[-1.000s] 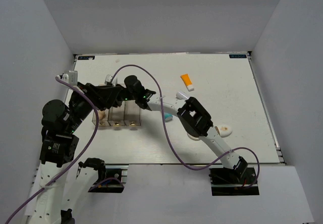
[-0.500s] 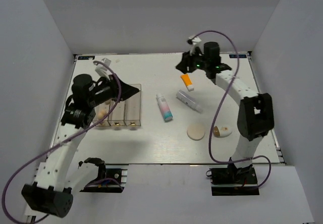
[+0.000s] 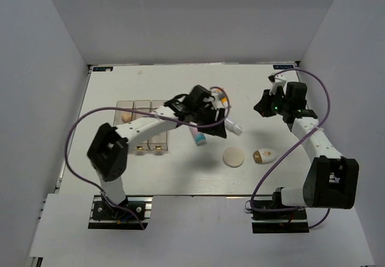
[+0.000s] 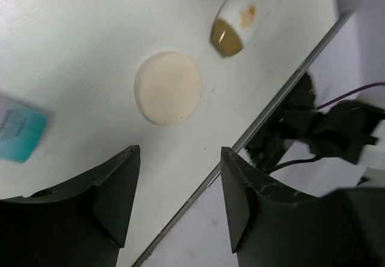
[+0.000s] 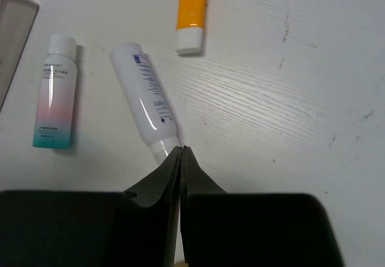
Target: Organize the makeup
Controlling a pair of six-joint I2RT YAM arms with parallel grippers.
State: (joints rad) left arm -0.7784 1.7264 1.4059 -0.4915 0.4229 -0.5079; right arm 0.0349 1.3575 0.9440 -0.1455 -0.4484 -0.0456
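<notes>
My left gripper (image 3: 219,128) (image 4: 179,153) is open and empty, hovering over the table's middle. The beige round puff (image 3: 233,157) (image 4: 168,88) and the white-and-gold egg (image 3: 264,156) (image 4: 233,23) lie beyond its fingers. The white tube with teal end (image 3: 199,138) (image 5: 55,98) and the slim white tube (image 3: 235,126) (image 5: 147,98) lie beside it. The orange white-capped tube (image 3: 223,96) (image 5: 192,8) is partly behind the left arm. My right gripper (image 3: 260,107) (image 5: 181,151) is shut and empty, its tips by the slim tube's cap. Two peach sponges sit in the organizer's left compartment.
The clear three-compartment organizer box (image 3: 145,139) stands at the middle left, its corner in the right wrist view (image 5: 13,29). The table's front edge (image 4: 264,113) and dark cables beyond it show in the left wrist view. Grey walls enclose the table.
My left arm has swung from the organizer out over the tubes in the middle. My right arm has drawn back from the orange tube toward the right side.
</notes>
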